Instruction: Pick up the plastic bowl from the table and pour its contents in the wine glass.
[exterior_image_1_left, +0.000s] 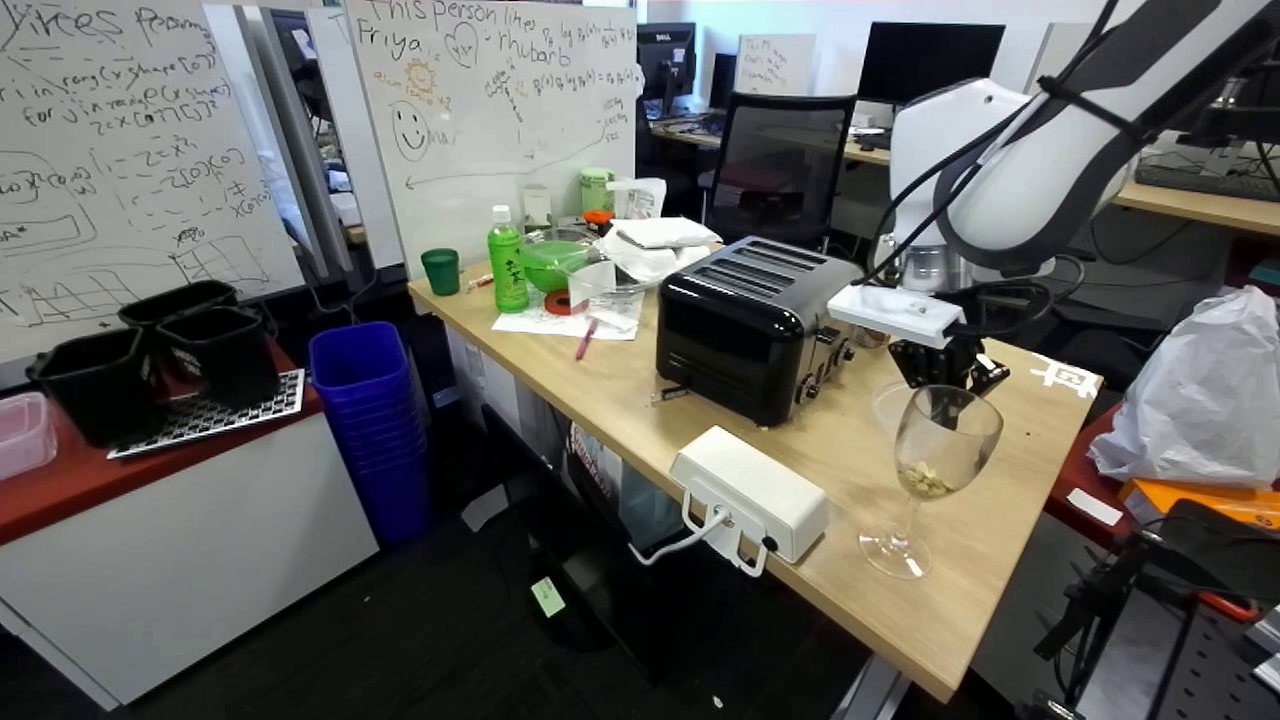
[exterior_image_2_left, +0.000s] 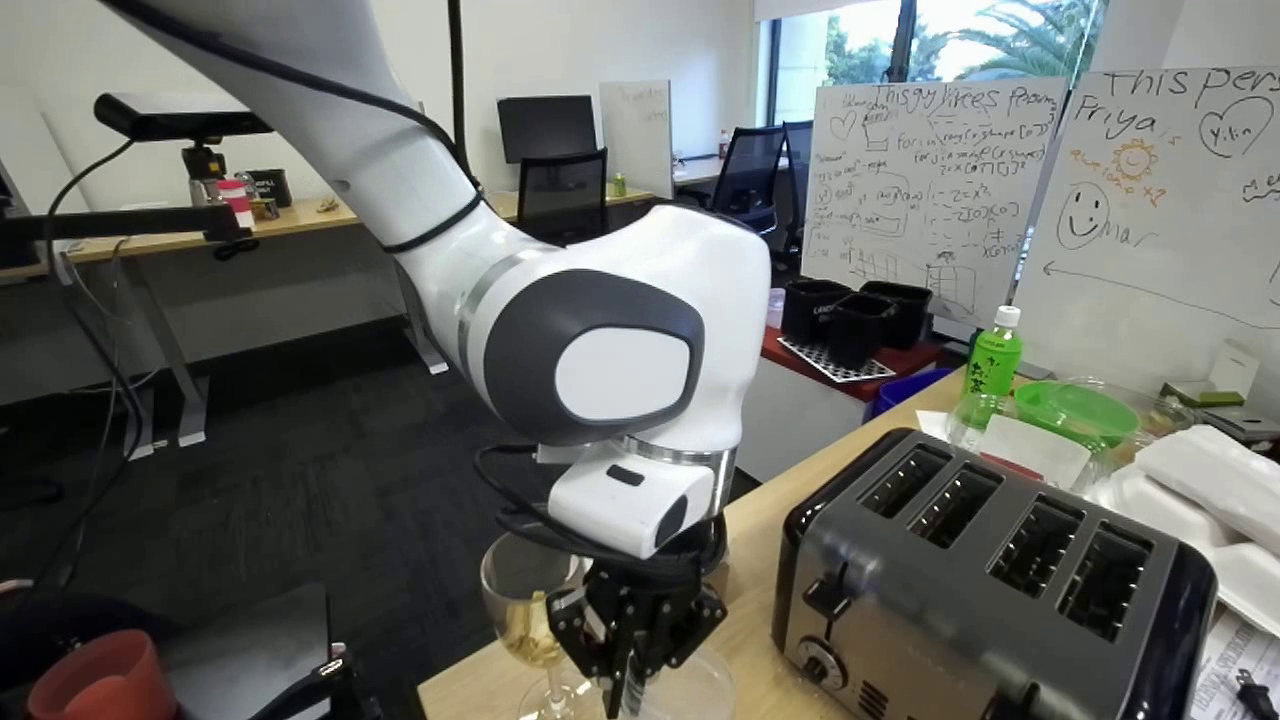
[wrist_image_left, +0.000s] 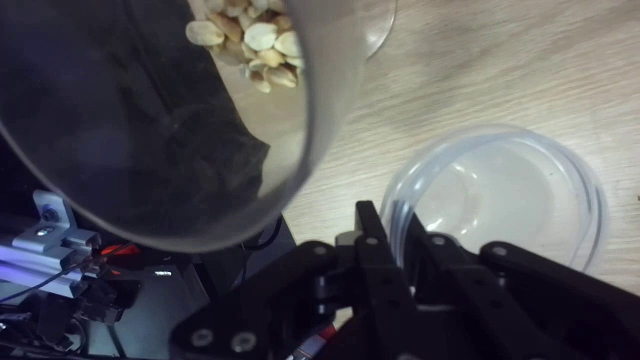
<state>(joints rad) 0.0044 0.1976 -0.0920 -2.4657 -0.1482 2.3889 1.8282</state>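
The claw (wrist_image_left: 392, 215) is pinching the rim of the clear plastic bowl (wrist_image_left: 505, 192), a finger on each side of its wall. In the wrist view the bowl is to the right of the wine glass (exterior_image_1_left: 955, 430), near it; I cannot tell whether its base touches the surface (exterior_image_1_left: 1000, 520). The glass stands towards the near right end in an exterior view, pale nuts or seeds (wrist_image_left: 260, 36) in the bottom of its cup. Left of it and farther back there is the black toaster (exterior_image_1_left: 745, 335); a white box (exterior_image_1_left: 750, 490) is at the near edge. A green bottle (exterior_image_1_left: 508, 265) and a green bowl (exterior_image_1_left: 555, 265) are at the far left.
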